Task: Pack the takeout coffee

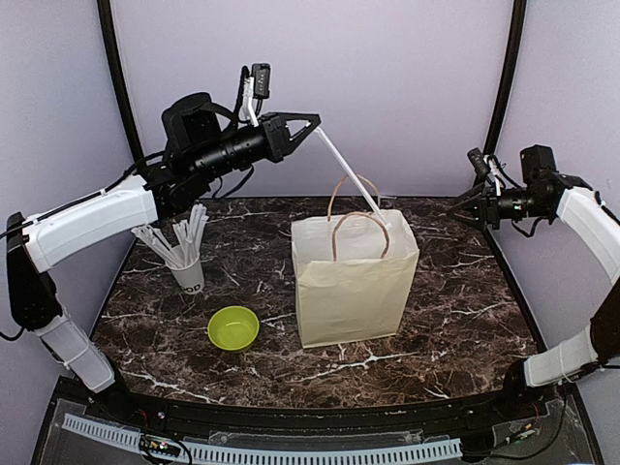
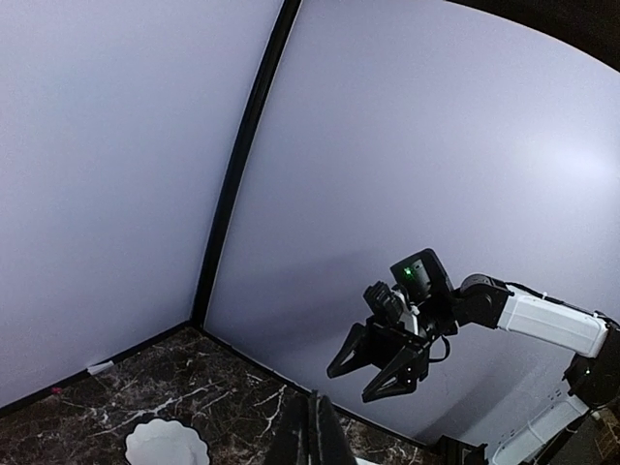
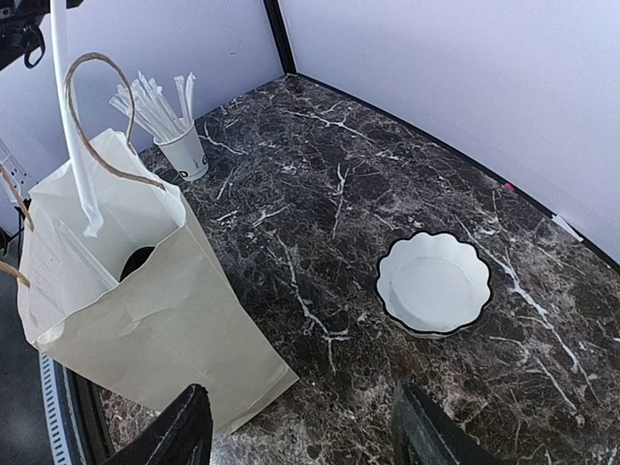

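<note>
The takeout coffee is hidden; only a dark round patch (image 3: 136, 263) shows down inside the open paper bag (image 1: 354, 286). My left gripper (image 1: 312, 123) is raised high above the middle of the table's back, shut on the top end of a long white straw (image 1: 345, 167). The straw slants down to the bag's mouth, and its lower end (image 3: 89, 208) hangs just inside the bag (image 3: 145, 320). In the left wrist view the shut fingers (image 2: 315, 426) stand at the bottom edge. My right gripper (image 1: 457, 207) hovers open and empty at the right back (image 3: 300, 426), apart from the bag.
A white cup full of straws (image 1: 187, 266) stands at the left, with a lime-green bowl (image 1: 232, 327) in front of it. A white scalloped dish (image 3: 433, 283) lies on the marble behind the bag. The bag's rope handles (image 1: 358, 218) stand up.
</note>
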You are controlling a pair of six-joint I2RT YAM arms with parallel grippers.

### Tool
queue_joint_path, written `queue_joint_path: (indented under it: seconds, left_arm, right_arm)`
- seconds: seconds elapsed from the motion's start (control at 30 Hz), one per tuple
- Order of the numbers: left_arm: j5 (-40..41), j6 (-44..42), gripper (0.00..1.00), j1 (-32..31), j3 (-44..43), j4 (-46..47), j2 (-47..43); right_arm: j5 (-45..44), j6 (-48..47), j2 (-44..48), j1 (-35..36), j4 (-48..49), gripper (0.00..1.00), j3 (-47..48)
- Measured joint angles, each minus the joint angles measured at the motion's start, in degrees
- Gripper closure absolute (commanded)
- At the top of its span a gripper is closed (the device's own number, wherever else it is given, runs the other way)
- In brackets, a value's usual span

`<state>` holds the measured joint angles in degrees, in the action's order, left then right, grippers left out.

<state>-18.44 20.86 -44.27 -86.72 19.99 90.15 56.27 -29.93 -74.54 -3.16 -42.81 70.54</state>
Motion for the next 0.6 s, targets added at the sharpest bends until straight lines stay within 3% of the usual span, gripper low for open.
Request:
queue_joint_path:
  seconds: [0.6]
  left_arm:
    - [-2.2,7.5,1.00,-8.3,4.6,5.6,8.7]
  right_arm:
    - [-0.4,-0.2,-0.2,0.0,0.0,0.37,0.0]
